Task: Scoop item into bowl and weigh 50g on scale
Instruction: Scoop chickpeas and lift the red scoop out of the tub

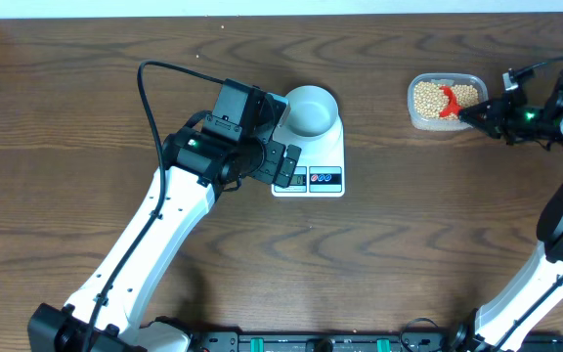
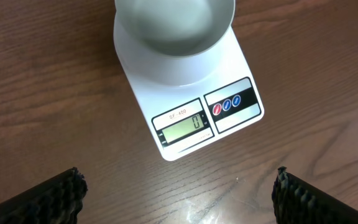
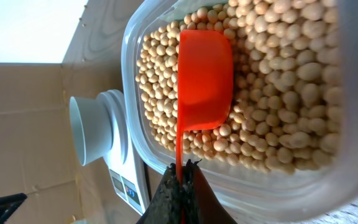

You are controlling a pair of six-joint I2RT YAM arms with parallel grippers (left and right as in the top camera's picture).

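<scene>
A brown wooden table (image 1: 66,117) carries everything, and two white arms reach in from its near edge.

- **Left arm:** It stretches toward the middle. Its claw (image 2: 179,198) is spread wide and empty, poised at the near left corner of the scale (image 1: 311,166).
- **Right arm:** It rises along the right edge and reaches leftward. Its claw (image 3: 180,186) is clenched on the thin handle of an orange scoop (image 3: 204,78).
- **Scale:** It is white, sits mid-table toward the far edge, and reads zero.
- **Tub:** A clear tub (image 1: 413,115) sits well apart, toward the right edge.
- **Bowl:** The empty bowl (image 1: 311,110) rests on the scale's far end.
- **Beans:** The scoop's cup lies on the beans (image 3: 272,93) filling the tub.

Likely risks:
- The thin handle could twist in the grip and spill beans in transit.
- An overfull scoop could overshoot the weight.
- The nearby left claw could press the scale and falsify the reading.
</scene>
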